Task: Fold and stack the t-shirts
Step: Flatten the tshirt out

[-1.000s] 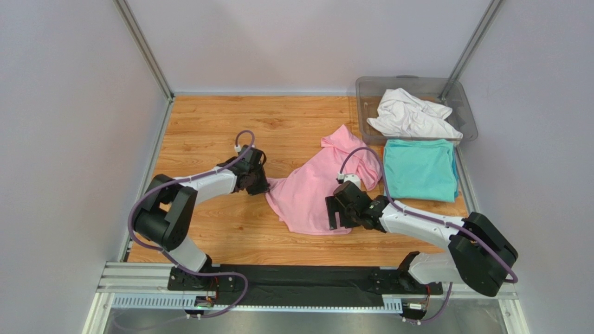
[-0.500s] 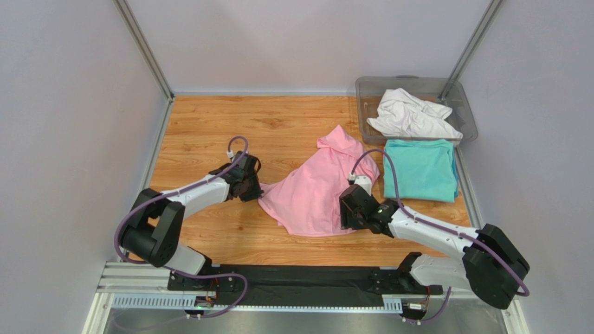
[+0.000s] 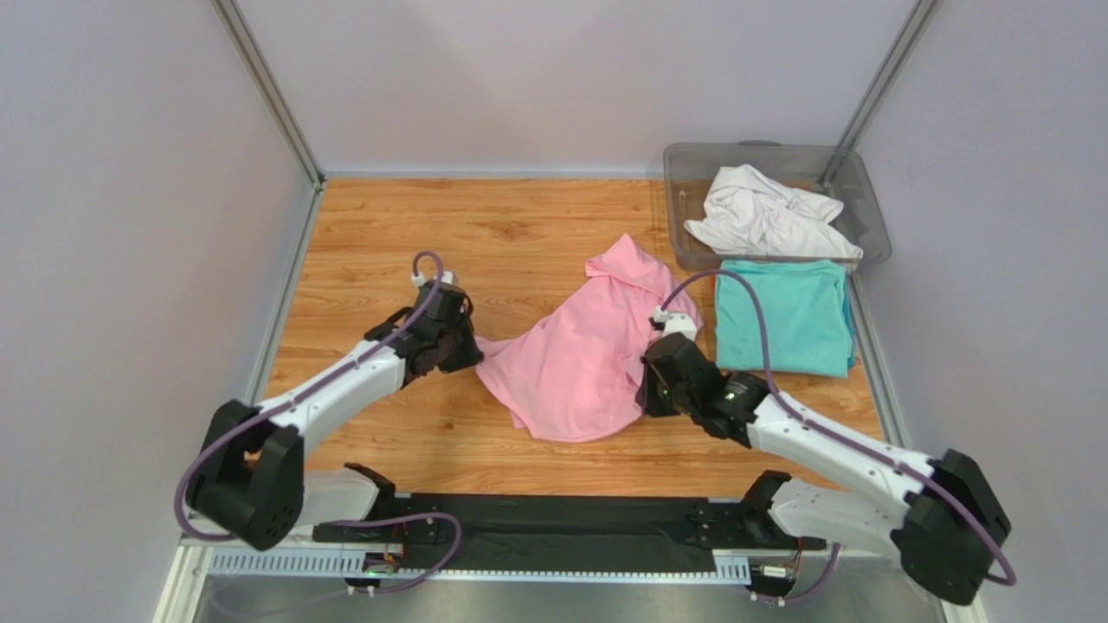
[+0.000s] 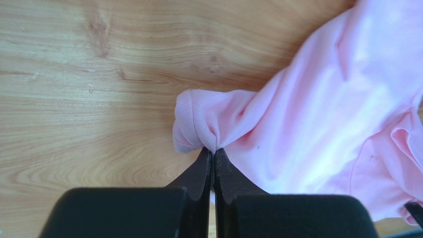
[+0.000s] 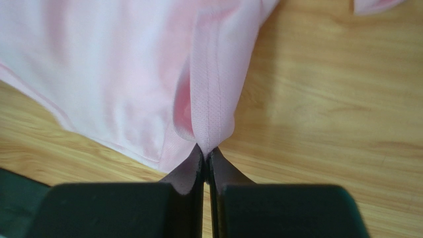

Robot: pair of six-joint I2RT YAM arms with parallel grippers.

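Since the left gripper (image 4: 212, 151) has its fingers (image 4: 197, 176) clamped on a bunched corner of the pink t-shirt (image 3: 579, 364) and the right gripper (image 5: 204, 149) is pinched shut on its hem opposite, I'd guess it's about to get stretched flat. It's lying rumpled mid-tabletop (image 3: 377, 247). Further back right, the teal t-shirt (image 3: 784, 316) looks folded already, and the white t-shirt (image 3: 767, 214) is crumpled in the bin (image 3: 676, 162).

Top external is looking down from high behind the near edge of the table (image 3: 520, 221), covering all of it. Both wrist cameras are looking along their fingers (image 4: 198, 173), very near the pink t-shirt (image 4: 322, 99), which all three are sharing.
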